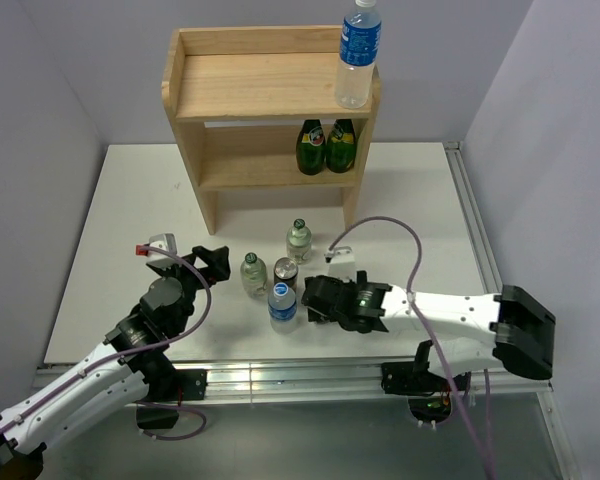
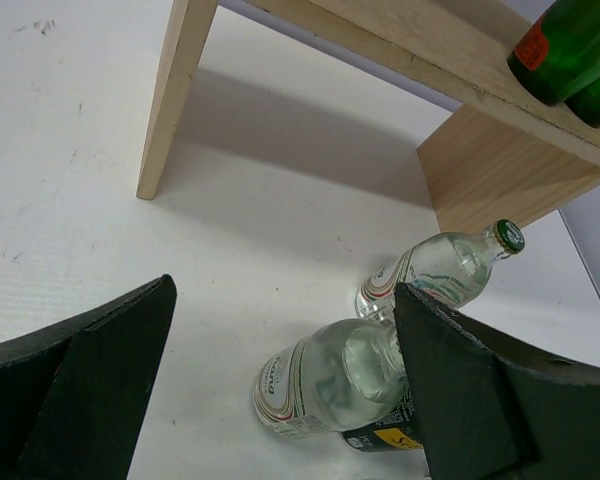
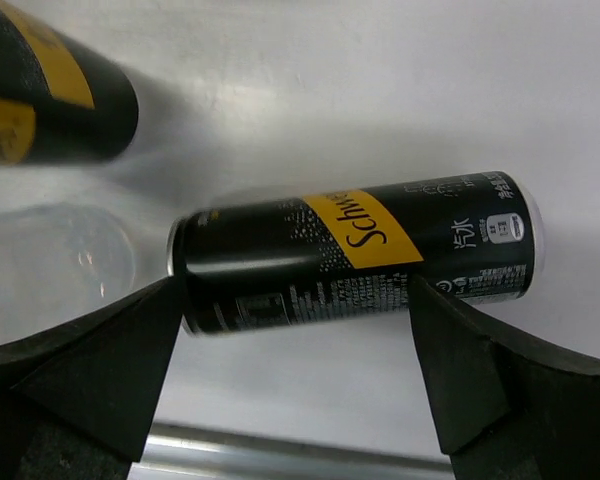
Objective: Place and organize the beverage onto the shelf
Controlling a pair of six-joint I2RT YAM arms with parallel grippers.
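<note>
Right arm stretches left, low; right gripper point(image 1: 309, 297), spread wide and empty, frames a black Schweppes can point(image 3: 355, 255) on the surface point(image 1: 130, 200), seen only by its wrist camera; left gripper point(image 1: 208, 262) gapes empty toward glass bottles point(image 2: 325, 385).

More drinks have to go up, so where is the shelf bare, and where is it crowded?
The shelf top is bare left of the water bottle at its right front corner. The lower board is bare left of the two green bottles. The table in front is crowded: glass bottles, a can and a second water bottle.
</note>
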